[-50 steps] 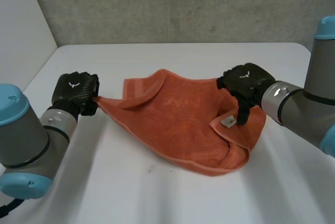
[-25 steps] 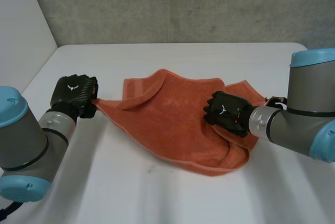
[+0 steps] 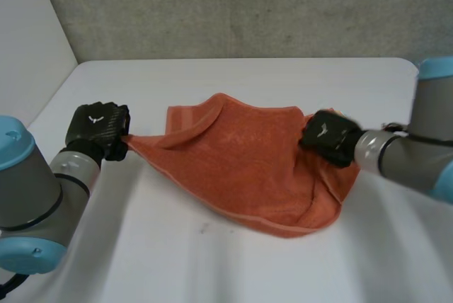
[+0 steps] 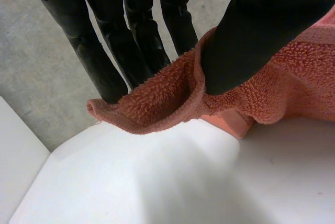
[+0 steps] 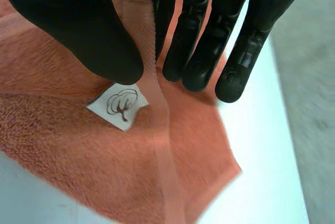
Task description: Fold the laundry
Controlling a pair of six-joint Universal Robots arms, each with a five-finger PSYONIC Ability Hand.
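While the orange terry towel [image 3: 241,168] lay rumpled across the middle of the white bench [image 3: 212,267], the left hand [image 3: 98,127] pinched its leftmost corner between thumb and fingers [image 4: 104,62], holding it just clear. The right hand [image 3: 327,136] appeared to grip the hemmed edge opposite, fingers [image 5: 201,51] against thumb beside a white care label [image 5: 118,103] (printed with a cotton boll). Soft, limp and light, the cloth looked likely to sag; corners and hems seemed the surest hold.

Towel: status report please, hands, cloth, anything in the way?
Left hand pinching towel corner. Right hand pinching opposite edge beside white label. Towel rumpled on table, not yet folded. Nothing in the way.
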